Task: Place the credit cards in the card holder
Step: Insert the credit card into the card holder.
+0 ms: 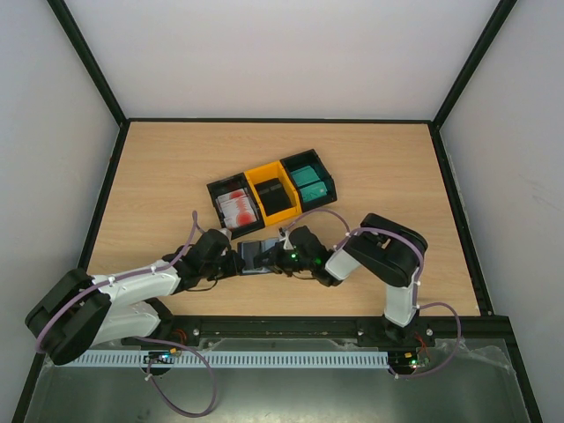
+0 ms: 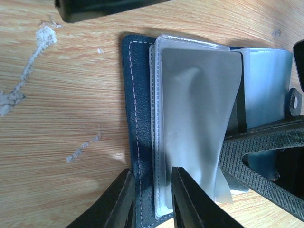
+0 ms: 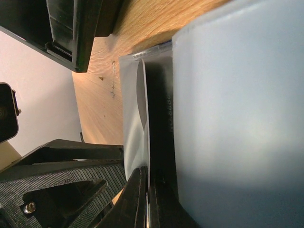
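The card holder (image 1: 254,257) lies open on the wooden tabletop (image 1: 167,176), near the front edge and between the 2 arms, navy stitched cover down and sleeves facing up. The left pincer (image 2: 152,178) has its jaws a little apart, set astride the holder's stitched outer edge, 1 finger at the rim of the cover and the other on the clear sleeve (image 2: 194,118); I see nothing pinched between them. The right pincer (image 3: 147,190) is closed tight, its tips at the end of a black card (image 3: 160,118) that sits between the clear sleeve and a light blue sleeve (image 2: 263,85); whether the tips actually nip the card I cannot tell. Just behind the holder stands a row of 3 open-top bins (image 1: 258,198), touching side by side: white-and-red cards (image 1: 236,209) in the left black one, black cards (image 1: 273,192) in the yellow middle one, teal cards (image 1: 308,182) in the right black one
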You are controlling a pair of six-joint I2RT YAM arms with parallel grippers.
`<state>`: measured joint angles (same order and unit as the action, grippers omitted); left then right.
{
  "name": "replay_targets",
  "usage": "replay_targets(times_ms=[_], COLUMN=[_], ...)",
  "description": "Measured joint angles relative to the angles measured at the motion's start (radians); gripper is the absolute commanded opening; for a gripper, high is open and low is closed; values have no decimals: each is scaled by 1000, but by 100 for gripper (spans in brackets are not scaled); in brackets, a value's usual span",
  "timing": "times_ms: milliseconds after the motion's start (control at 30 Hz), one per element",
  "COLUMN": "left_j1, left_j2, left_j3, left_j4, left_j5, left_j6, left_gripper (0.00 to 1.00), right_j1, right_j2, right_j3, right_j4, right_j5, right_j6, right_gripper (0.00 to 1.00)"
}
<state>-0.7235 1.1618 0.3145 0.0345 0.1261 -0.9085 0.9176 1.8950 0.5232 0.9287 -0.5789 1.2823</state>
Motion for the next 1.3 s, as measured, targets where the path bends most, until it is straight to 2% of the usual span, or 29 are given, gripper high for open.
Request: replay_targets(times_ms=[167,333,433,533,633,800,1033,1200,1300], left_j1=[0,0,0,0,0,0,0,0,0], left_j2=[0,0,0,-3,-9,-39,-56,-48,-26], left_j3=[0,-2,-2,-2,-2,-2,-2,-4,-11], left_j4=[-3,-2,-2,-2,-3,-3,-2,19,38], left_j5=[-3,-2,-2,-4,-9,-22,-33,-33,-31], left_j6=[1,1,1,3,4,10,24,27,28], left_gripper=[21,22,22,23,24,30,31,31,30], right_j1=[0,7,13,14,14,14,14,21,30], right_j2=[3,-42,-120,-193,-240,-277,-255,-239,-230], right_j3=[3,-7,-10,-10,-10,-9,24,26,33], right_j4=[2,-40,-139,-231,-311,-407,-450,-447,-458], right_j5=[-2,19,53,94,143,210,218,216,218], right_j6=[1,-10,-39,-70,-110,-183,-249,-265,-272], right_gripper=[7,28,43,51,52,45,31,15,9])
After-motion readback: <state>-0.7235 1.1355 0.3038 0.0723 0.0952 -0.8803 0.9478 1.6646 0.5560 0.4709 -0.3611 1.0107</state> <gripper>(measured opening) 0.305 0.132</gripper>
